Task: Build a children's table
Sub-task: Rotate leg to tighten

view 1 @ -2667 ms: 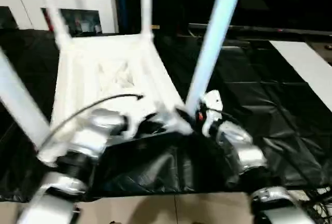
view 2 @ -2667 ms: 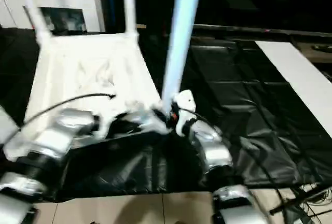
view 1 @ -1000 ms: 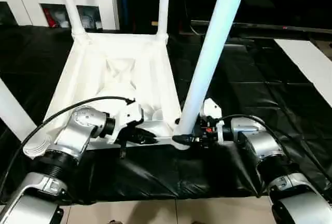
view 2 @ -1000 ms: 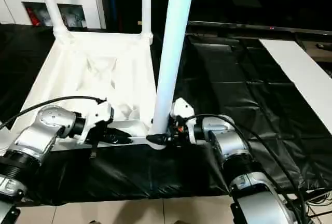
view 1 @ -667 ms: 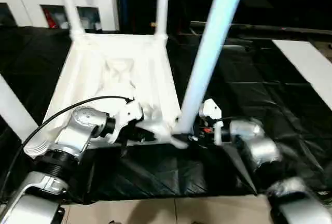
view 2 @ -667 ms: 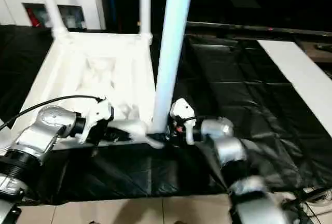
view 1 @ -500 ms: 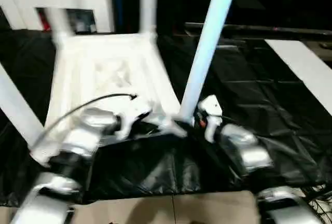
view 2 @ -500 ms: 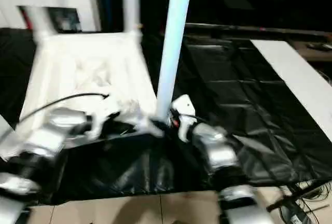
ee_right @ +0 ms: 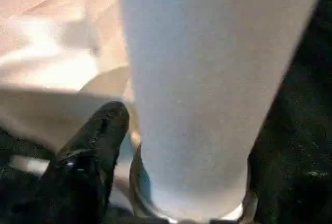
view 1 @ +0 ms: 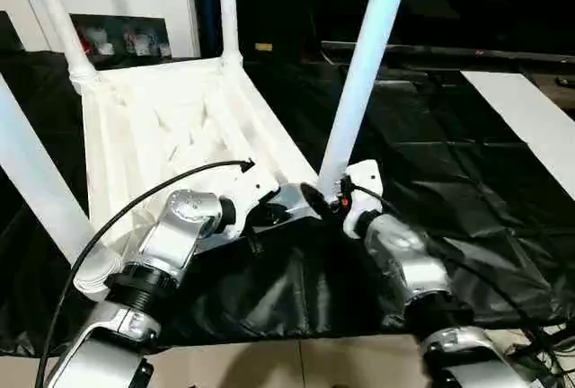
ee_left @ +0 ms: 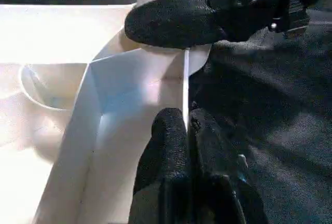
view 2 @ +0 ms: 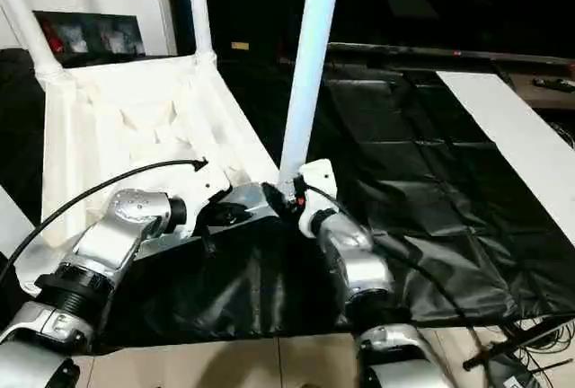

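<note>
Both grippers grip the upturned children's table (view 1: 162,127) at one corner.

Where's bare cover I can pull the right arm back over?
Free: the black cover between the near right leg and the white board. Crowded: the near corner of the white top, where both tools meet.

A black-covered work table (view 1: 431,181) carries the upturned white tabletop (view 1: 153,136), legs (view 1: 364,65) rising from it. A white strip (view 1: 526,123) lies well right of the tabletop.
</note>
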Controlling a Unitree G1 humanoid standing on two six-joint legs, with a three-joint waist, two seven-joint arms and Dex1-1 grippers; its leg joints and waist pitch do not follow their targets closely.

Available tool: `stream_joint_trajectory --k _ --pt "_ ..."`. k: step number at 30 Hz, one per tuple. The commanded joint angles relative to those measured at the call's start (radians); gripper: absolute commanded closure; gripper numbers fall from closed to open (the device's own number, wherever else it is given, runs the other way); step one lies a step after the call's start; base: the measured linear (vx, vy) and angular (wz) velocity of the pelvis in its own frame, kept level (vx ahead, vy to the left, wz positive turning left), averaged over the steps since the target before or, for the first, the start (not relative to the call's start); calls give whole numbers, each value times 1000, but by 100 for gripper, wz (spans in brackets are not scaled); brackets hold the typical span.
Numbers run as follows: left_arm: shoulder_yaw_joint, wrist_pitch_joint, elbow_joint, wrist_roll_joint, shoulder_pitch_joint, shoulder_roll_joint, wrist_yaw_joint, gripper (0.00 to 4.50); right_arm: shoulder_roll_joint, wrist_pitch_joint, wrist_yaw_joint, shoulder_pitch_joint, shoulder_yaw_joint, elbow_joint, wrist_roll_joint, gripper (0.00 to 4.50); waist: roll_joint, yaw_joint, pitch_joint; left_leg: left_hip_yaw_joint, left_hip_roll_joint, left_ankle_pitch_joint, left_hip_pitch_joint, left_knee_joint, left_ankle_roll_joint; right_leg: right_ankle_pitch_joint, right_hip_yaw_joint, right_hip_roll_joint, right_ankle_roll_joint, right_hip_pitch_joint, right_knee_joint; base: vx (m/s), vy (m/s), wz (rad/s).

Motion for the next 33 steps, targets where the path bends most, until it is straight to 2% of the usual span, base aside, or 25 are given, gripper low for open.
stream_joint_trajectory --k 1,2,3,5,10,11,15,17,19,22,23,29,30,33 --pt "-51 -52 -18 -46 22 -8 -87 450 -29 -8 125 -1 67 -15 -16 75 2 2 -49 4 12 -231 -7 -75 37 -281 52 -48 -151 44 -92 0 0 0" --pt "-46 -66 -21 -57 25 14 -124 450 -72 -26 180 -7 73 -3 -23 75 -1 6 -50 7 10 -198 -7 -71 50 -239 53 -48 -168 46 -87 0 0 0" --pt "-43 -70 -21 -64 26 24 -142 450 -89 -33 203 -11 72 4 -23 75 0 8 -52 8 10 -185 -5 -70 55 -218 53 -49 -177 46 -84 0 0 0" --pt "-40 -93 -20 -75 26 45 -183 450 -121 -43 271 -16 75 6 -15 75 -2 8 -53 10 10 -135 -9 -68 73 -141 54 -47 -205 51 -74 0 0 0" --pt "-37 -115 -18 -93 25 101 -277 450 -184 -59 447 -26 106 -1 0 75 1 8 -56 11 11 -92 -6 -63 103 -44 52 -45 -250 55 -61 0 0 0" --pt "-36 -121 -13 -101 22 120 -309 450 -196 -55 506 -31 118 -1 12 90 -1 7 -56 11 11 -93 -6 -63 107 -39 52 -46 -257 56 -60 0 0 0" --pt "-43 -130 -9 -110 18 154 -367 450 -207 -29 613 -42 131 -8 48 125 -1 9 -53 10 14 -122 -4 -65 98 -78 52 -49 -259 57 -63 0 0 0" --pt "-43 -129 -8 -117 16 164 -388 450 -211 -15 658 -47 137 -10 64 125 1 9 -52 10 15 -132 -2 -66 93 -84 53 -48 -264 55 -63 0 0 0" --pt "-49 -130 -6 -120 15 179 -417 450 -214 -16 702 -53 147 -6 64 152 2 11 -53 10 16 -135 0 -66 88 -80 52 -48 -269 54 -61 0 0 0" --pt "-56 -142 0 -118 15 190 -437 450 -218 -13 741 -59 160 4 60 160 3 19 -54 12 17 -116 3 -65 83 -48 53 -48 -277 54 -57 0 0 0" --pt "-59 -145 3 -118 15 194 -445 450 -218 -14 755 -61 166 9 60 180 4 22 -54 12 17 -114 2 -64 83 -40 53 -47 -279 55 -55 0 0 0" --pt "-62 -151 12 -124 14 199 -462 450 -201 -20 768 -59 177 18 58 207 7 26 -52 10 17 -140 1 -67 61 -84 52 -49 -265 55 -59 0 0 0" --pt "-62 -151 13 -124 13 199 -463 450 -200 -19 768 -57 178 17 59 208 5 26 -53 11 16 -144 1 -66 57 -90 53 -49 -262 56 -60 0 0 0" --pt "-64 -147 20 -126 14 199 -462 450 -187 -13 761 -31 186 -4 64 212 8 27 -54 10 16 -136 1 -67 54 -83 53 -49 -261 56 -58 0 0 0"
